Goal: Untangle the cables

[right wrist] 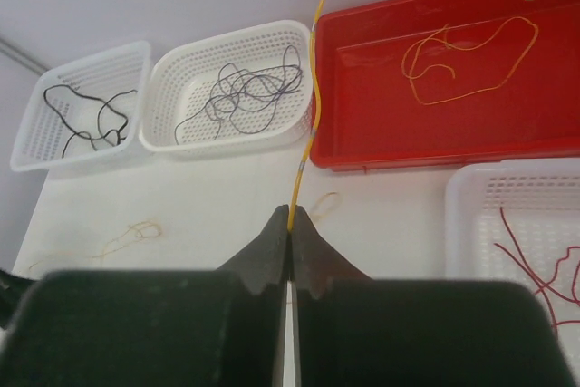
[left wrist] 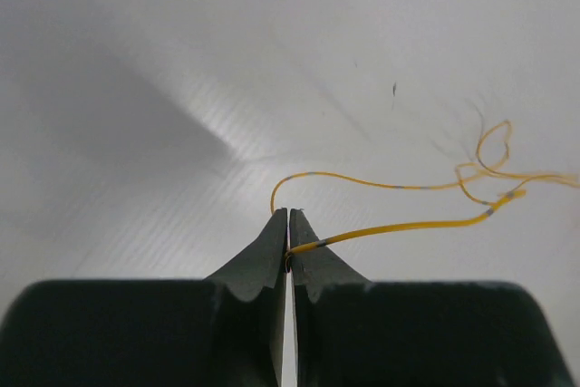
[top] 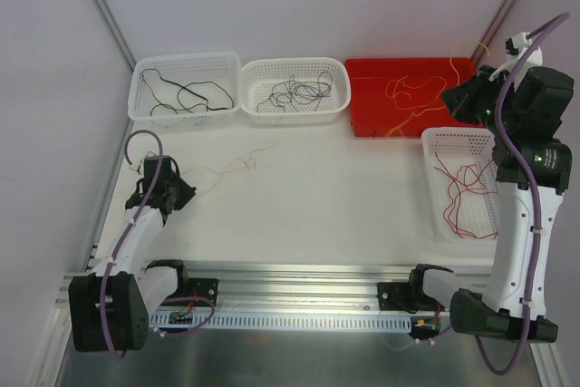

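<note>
Our left tool [left wrist: 288, 215], at nine o'clock on the desk [top: 317, 206], is closed on a yellow wire [left wrist: 408, 224] whose far end loops; a hard pull could knot it. Our right tool [right wrist: 290, 215], at two o'clock, is clamped on a yellow strand [right wrist: 314, 88] raised by the tray [right wrist: 544, 133]; dropped here, it could drape over the rim.

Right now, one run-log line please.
left gripper: shut on yellow cable trailing across table | right gripper: shut on second yellow cable
</note>
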`<action>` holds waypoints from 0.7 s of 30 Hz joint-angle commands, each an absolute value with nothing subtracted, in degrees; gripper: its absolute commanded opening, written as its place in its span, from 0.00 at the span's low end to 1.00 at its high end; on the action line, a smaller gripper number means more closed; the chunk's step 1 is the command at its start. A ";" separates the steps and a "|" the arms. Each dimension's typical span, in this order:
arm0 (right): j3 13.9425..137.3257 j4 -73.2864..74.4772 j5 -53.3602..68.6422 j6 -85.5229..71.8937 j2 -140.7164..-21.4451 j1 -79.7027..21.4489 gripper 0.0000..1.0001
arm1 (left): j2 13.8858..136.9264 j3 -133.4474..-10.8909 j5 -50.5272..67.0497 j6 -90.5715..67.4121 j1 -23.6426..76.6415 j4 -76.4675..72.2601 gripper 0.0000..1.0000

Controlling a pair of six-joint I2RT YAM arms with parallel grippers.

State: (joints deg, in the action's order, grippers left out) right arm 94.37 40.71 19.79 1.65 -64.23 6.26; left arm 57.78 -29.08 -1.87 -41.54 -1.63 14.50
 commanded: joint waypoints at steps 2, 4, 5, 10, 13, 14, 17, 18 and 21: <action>94.75 40.08 20.03 2.46 -62.23 8.79 0.01 | 52.04 -28.82 4.91 -42.55 -12.80 16.35 0.00; 93.87 39.20 21.26 1.85 -62.14 8.88 0.01 | 51.33 -30.49 7.12 -39.91 -15.37 17.83 0.00; 93.35 38.50 23.71 1.58 -62.40 8.88 0.01 | 51.42 -32.41 7.29 -38.68 -15.90 18.19 0.00; 93.69 37.27 27.51 0.62 -64.51 8.79 0.01 | 55.10 -35.86 17.11 -32.44 -16.08 18.63 0.00; 94.30 36.56 27.86 0.62 -65.30 8.79 0.01 | 57.20 -36.74 23.25 -28.23 -15.91 18.81 0.00; 94.65 36.39 28.47 0.62 -65.74 8.79 0.01 | 57.91 -37.43 24.94 -27.08 -15.65 18.90 0.00; 95.36 35.08 29.18 0.27 -67.41 8.79 0.01 | 61.34 -38.84 31.27 -23.39 -11.88 19.60 0.00; 95.19 32.89 29.27 0.26 -67.59 8.79 0.01 | 63.17 -39.11 31.90 -21.81 -10.13 19.86 0.00; 94.13 27.88 29.62 -2.28 -69.08 8.79 0.01 | 66.87 -40.16 34.18 -20.31 -2.39 20.83 0.00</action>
